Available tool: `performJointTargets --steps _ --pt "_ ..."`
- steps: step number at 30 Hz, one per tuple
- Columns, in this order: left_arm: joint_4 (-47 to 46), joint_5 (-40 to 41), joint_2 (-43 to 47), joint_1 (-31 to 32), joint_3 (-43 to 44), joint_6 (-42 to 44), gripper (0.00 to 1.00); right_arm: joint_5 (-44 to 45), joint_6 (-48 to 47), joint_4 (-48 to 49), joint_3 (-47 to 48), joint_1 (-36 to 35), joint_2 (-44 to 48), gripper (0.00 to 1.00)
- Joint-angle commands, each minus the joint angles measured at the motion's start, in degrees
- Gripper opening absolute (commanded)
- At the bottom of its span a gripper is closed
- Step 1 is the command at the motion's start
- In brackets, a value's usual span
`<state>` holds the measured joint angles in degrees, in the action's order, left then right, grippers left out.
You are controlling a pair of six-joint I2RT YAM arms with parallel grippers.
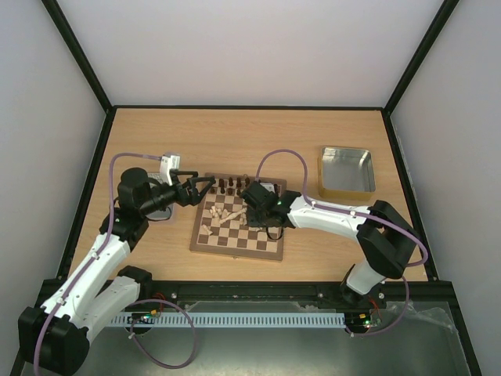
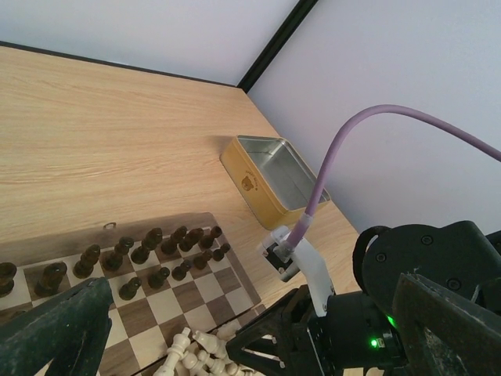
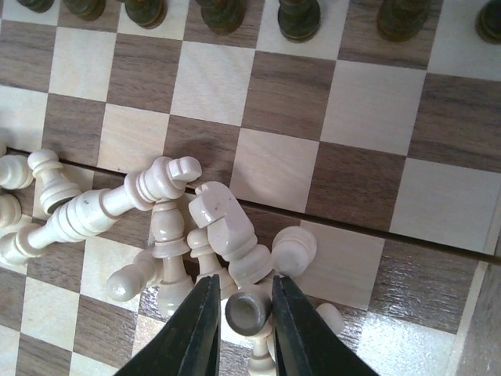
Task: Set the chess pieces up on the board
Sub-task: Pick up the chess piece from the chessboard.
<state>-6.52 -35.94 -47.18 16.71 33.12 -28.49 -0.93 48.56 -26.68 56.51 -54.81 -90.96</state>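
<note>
Cream chess pieces (image 3: 223,219) are heaped, mostly toppled, near the middle of the checkered wooden board (image 1: 235,243), which is laid flat on the table (image 1: 156,141).

- The table (image 1: 235,141) I work at has a light wooden top with a black frame along its edges.
- A wooden chessboard (image 1: 235,253) lies flat on it near the middle, its brown border slightly askew to the table's near edge.
- A shallow square metal tin (image 1: 345,190) with gold-coloured sides sits to my right, open side up, well apart from the chessboard.
</note>
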Motion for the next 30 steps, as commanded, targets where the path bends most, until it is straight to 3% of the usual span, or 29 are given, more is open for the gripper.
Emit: performJointTargets --steps 1,6,23,30 --pt "-1.56 -0.31 0.96 0.1 -0.58 0.37 1.0 3.09 0.49 -1.09 0.9 -0.76 -0.98 0.16" --pt "-1.52 -0.27 1.0 0.08 -0.66 0.3 1.0 4.17 0.24 -1.77 1.45 -0.93 -0.34 0.03" --pt "-0.71 -2.8 -0.35 0.82 -0.04 -4.26 1.0 1.74 -2.19 3.81 -8.29 -0.99 18.48 0.05" --pt "0.02 0.91 -8.1 8.52 -0.22 -14.08 0.96 -0.33 -8.53 11.78 -11.32 -0.97 20.35 0.05"
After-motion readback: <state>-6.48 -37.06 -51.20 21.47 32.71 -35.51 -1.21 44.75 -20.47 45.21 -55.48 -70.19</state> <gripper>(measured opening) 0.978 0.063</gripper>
